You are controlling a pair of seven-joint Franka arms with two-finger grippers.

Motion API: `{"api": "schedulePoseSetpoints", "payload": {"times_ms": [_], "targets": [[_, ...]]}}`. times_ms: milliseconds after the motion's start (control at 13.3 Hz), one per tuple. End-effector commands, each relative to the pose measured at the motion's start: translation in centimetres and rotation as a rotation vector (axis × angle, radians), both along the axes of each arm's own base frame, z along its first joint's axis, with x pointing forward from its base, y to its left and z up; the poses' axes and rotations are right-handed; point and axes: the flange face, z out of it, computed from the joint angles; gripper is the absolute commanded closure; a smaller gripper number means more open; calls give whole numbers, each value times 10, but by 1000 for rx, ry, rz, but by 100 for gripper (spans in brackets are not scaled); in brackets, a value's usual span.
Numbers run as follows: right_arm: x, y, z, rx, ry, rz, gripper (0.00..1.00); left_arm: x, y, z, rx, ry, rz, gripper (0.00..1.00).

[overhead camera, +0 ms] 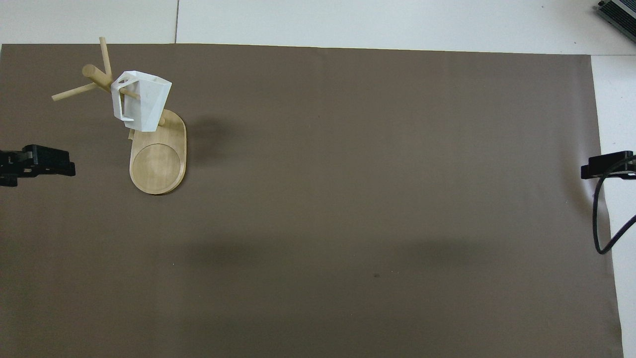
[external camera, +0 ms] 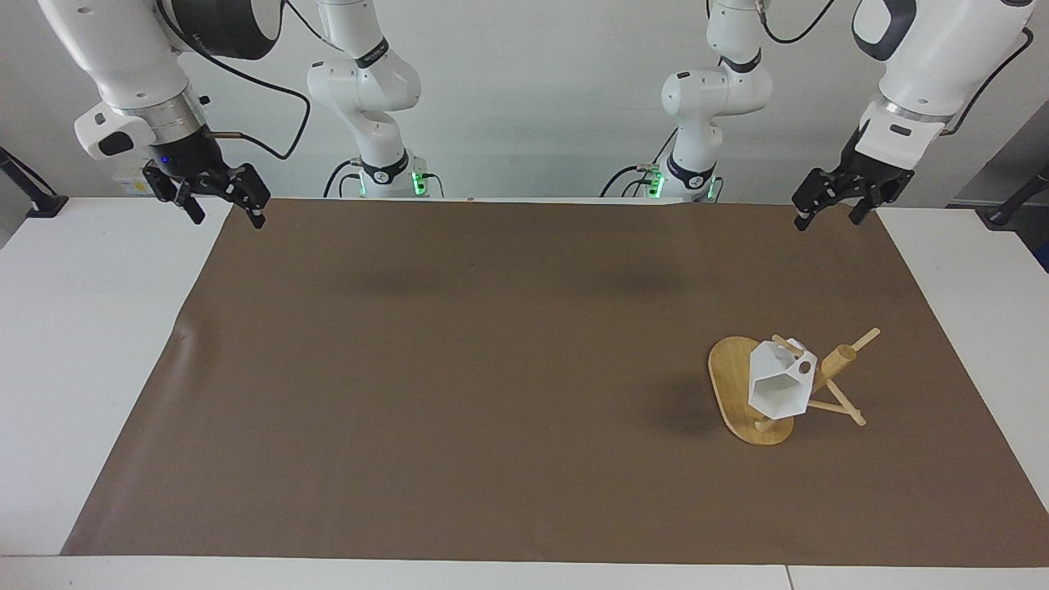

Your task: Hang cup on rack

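The white faceted cup (external camera: 778,387) hangs by its handle on a peg of the bamboo mug rack (external camera: 744,399), toward my left arm's end of the table (external camera: 459,369). My left end effector (external camera: 828,209) and right end effector (external camera: 220,205) hover spread wide, holding nothing, at the middle of the mat's short ends.

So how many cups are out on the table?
1. The cup hangs on a peg of the rack, toward the left arm's end of the table. Nothing in view could hide another.
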Motion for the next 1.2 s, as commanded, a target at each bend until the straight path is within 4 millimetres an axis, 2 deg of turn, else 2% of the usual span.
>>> {"api": "schedulePoseSetpoints", "payload": {"times_ms": [0,226,451,1128], "targets": [[-8,1,1,-5,6,21,0,-2,-13,-4,24,33,-47,0],[-8,1,1,-6,6,21,0,1,-16,0,19,4,-48,0],[-8,1,1,-4,6,21,0,4,-26,20,-11,-8,-73,0],[-8,1,1,-6,5,21,0,7,-18,19,-14,-3,-139,0]]}}
